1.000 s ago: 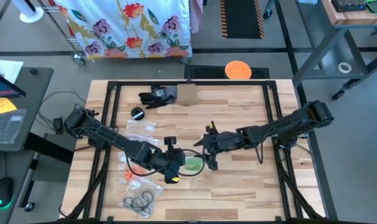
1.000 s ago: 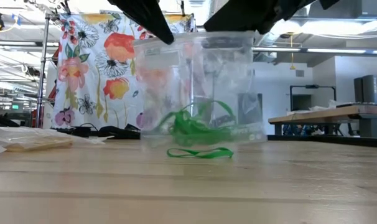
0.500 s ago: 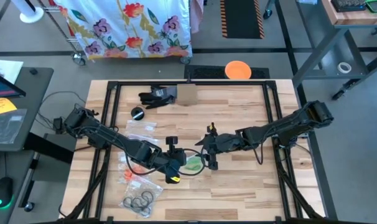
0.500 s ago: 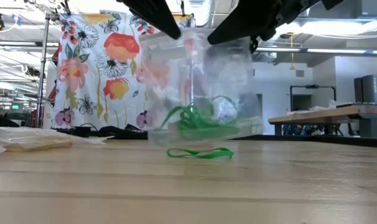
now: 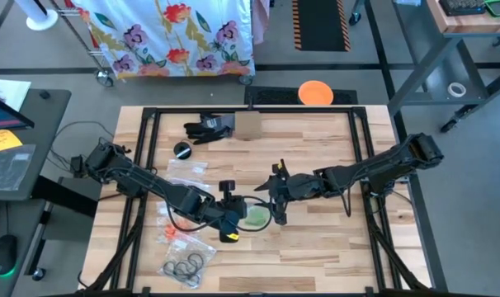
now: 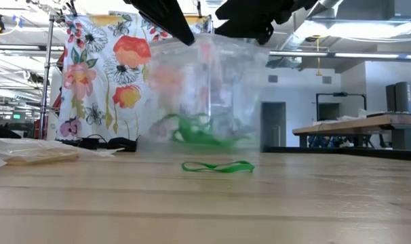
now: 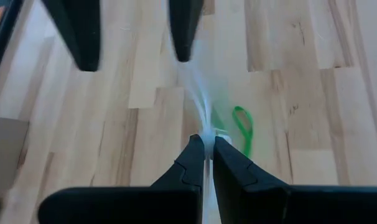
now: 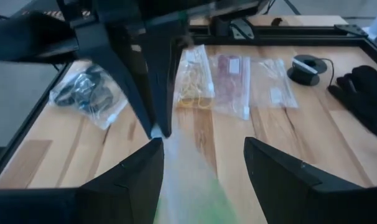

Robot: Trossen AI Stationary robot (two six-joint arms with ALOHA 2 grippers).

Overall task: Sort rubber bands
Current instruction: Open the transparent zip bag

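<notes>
The left gripper (image 7: 205,144) pinches a clear bag (image 6: 205,95) of green rubber bands (image 6: 195,132) at table centre. The right gripper (image 8: 204,155), fingers spread, sits at its three o'clock. One loose green band (image 6: 217,166) lies beneath.

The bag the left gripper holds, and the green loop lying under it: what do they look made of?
The bag looks like thin clear plastic film: the room shows through it and it crumples, pinched in the left gripper. The green loop looks like rubber: thin, matte, lying limp on the table.
</notes>
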